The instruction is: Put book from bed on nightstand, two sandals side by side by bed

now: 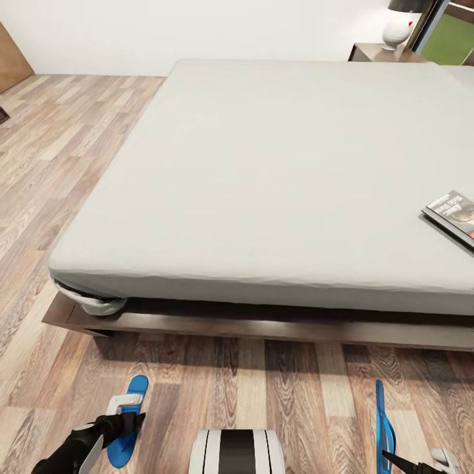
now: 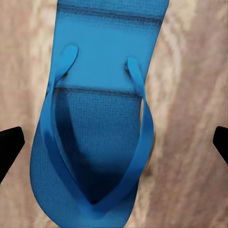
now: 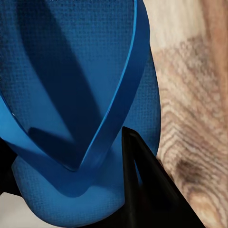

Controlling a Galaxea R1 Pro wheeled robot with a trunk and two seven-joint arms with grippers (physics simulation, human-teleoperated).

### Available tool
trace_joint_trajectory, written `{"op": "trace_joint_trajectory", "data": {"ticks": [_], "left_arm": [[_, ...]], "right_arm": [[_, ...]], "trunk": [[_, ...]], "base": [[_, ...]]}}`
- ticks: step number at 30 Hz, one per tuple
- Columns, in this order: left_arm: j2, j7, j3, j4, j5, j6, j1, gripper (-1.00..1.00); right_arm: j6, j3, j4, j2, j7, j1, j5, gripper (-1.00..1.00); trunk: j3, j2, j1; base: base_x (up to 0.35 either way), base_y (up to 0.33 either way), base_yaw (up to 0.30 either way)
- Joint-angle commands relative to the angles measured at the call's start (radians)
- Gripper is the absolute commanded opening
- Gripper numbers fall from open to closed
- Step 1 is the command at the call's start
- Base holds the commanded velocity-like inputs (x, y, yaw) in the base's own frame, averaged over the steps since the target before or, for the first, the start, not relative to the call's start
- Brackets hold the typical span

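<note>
The book (image 1: pixel 454 216) lies flat on the grey mattress of the bed (image 1: pixel 276 171), close to the bed's near edge and toward its right side, partly cut off by the border of the head view. Its dark cover with an orange band faces up.

On the wood floor (image 1: pixel 289 388) in front of the bed are the two blue sandals, well apart from each other. The left sandal (image 1: pixel 129 421) lies flat on the planks, sole down, a little way out from the bed's near left corner. The left gripper (image 1: pixel 128 421) hangs right over it; in the left wrist view the sandal (image 2: pixel 95 133) lies strap-up between two dark fingertips (image 2: pixel 9 145) that stand spread wide, one on each side, touching nothing.

The right sandal (image 1: pixel 384 428) stands on edge (thin as a blade from the head camera), out from the bed's near right part. The right gripper (image 1: pixel 411 464) is at its lower end. In the right wrist view the sandal (image 3: pixel 71 95) is very close, with one dark finger (image 3: pixel 142 190) lying across its toe end and a second dark shape behind its other side, so the gripper looks pinched on it.

Beyond the bed's far right corner stands a dark nightstand (image 1: pixel 375 52) against the white wall, with a white lamp (image 1: pixel 400 26) on it.
</note>
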Motion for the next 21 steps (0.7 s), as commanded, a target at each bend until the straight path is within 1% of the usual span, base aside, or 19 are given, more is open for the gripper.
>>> {"op": "trace_joint_trajectory", "data": {"ticks": [1, 2, 3, 4, 5, 6, 8, 9, 10, 11, 12, 13, 15, 16, 19, 21], "left_arm": [[0.006, -0.021, 0.009, -0.002, -0.009, 0.006, 0.000, 1.00], [0.011, -0.031, 0.009, -0.002, -0.009, 0.006, 0.000, 1.00], [0.024, -0.064, 0.009, -0.003, -0.007, 0.007, 0.000, 1.00], [0.038, -0.116, 0.010, -0.003, -0.006, 0.008, 0.000, 1.00], [0.053, -0.188, 0.010, -0.003, -0.005, 0.008, 0.000, 1.00], [0.061, -0.231, 0.011, -0.003, -0.005, 0.009, 0.000, 1.00], [0.088, -0.427, 0.012, -0.003, -0.007, 0.010, 0.000, 1.00], [0.096, -0.475, 0.012, -0.003, -0.007, 0.010, 0.000, 1.00], [0.114, -0.569, 0.011, -0.003, -0.008, 0.011, 0.000, 1.00], [0.142, -0.690, 0.011, -0.003, -0.008, 0.011, 0.000, 1.00], [0.158, -0.755, 0.011, -0.003, -0.008, 0.011, 0.000, 1.00], [0.171, -0.806, 0.011, -0.003, -0.008, 0.011, 0.000, 1.00], [0.188, -0.877, 0.011, -0.002, -0.007, 0.011, 0.000, 1.00], [0.192, -0.895, 0.010, 0.012, -0.006, 0.008, 0.000, 1.00], [0.194, -0.902, 0.010, 0.073, -0.007, 0.004, 0.000, 1.00], [0.191, -0.897, 0.010, 0.092, -0.007, 0.001, 0.000, 1.00]], "right_arm": [[0.006, -0.002, 0.001, 0.000, 0.005, -0.001, -0.001, -1.00], [0.006, -0.002, 0.001, 0.000, 0.005, -0.001, -0.001, -1.00], [0.006, -0.002, 0.001, 0.000, 0.005, -0.001, -0.001, -1.00], [0.006, -0.002, 0.002, 0.000, 0.005, -0.001, -0.001, -1.00], [0.006, -0.002, 0.001, 0.000, 0.005, -0.001, -0.001, -1.00], [0.006, -0.002, 0.001, 0.000, 0.005, -0.001, -0.001, -1.00], [0.006, -0.002, 0.001, 0.000, 0.005, -0.001, -0.001, -1.00], [0.006, -0.002, 0.002, 0.000, 0.005, -0.001, -0.001, -1.00], [0.006, -0.002, 0.001, 0.000, 0.005, -0.001, -0.001, -1.00], [0.006, -0.002, 0.002, 0.000, 0.004, -0.001, -0.001, -1.00], [0.006, -0.002, 0.001, 0.000, 0.003, -0.001, -0.001, -1.00], [0.006, -0.002, 0.002, 0.000, 0.002, -0.001, -0.001, -1.00], [0.004, -0.002, 0.001, 0.000, -0.001, -0.001, -0.001, -1.00], [0.001, -0.002, 0.001, 0.000, -0.004, -0.001, -0.001, -1.00], [-0.002, -0.003, 0.001, 0.000, -0.008, -0.001, -0.001, -1.00], [-0.003, -0.001, 0.001, 0.000, -0.027, -0.001, 0.000, -1.00]], "trunk": [[-0.001, 0.000, 0.000], [-0.001, 0.000, 0.000], [-0.001, 0.000, 0.000], [-0.001, 0.000, 0.000], [-0.001, 0.000, 0.000], [-0.001, 0.000, 0.000], [-0.001, 0.000, 0.000], [-0.001, 0.000, 0.000], [-0.001, 0.000, 0.000], [-0.001, 0.000, 0.000], [-0.001, 0.000, 0.000], [-0.001, 0.000, 0.000], [-0.001, 0.000, 0.000], [-0.001, 0.000, 0.000], [-0.001, 0.000, 0.000], [-0.001, 0.000, 0.000]], "base": [[0.000, 0.000, 0.000], [0.000, 0.000, 0.000], [0.000, 0.000, 0.000], [0.000, 0.000, 0.000], [0.000, 0.000, 0.000], [0.000, 0.000, 0.000], [0.000, 0.000, 0.000], [0.000, 0.000, 0.000], [0.000, 0.000, 0.000], [0.000, 0.000, 0.000], [0.000, 0.000, 0.000], [0.000, 0.000, 0.000], [0.000, 0.000, 0.000], [0.000, 0.000, 0.000], [0.000, 0.000, 0.000], [0.000, 0.000, 0.000]]}}
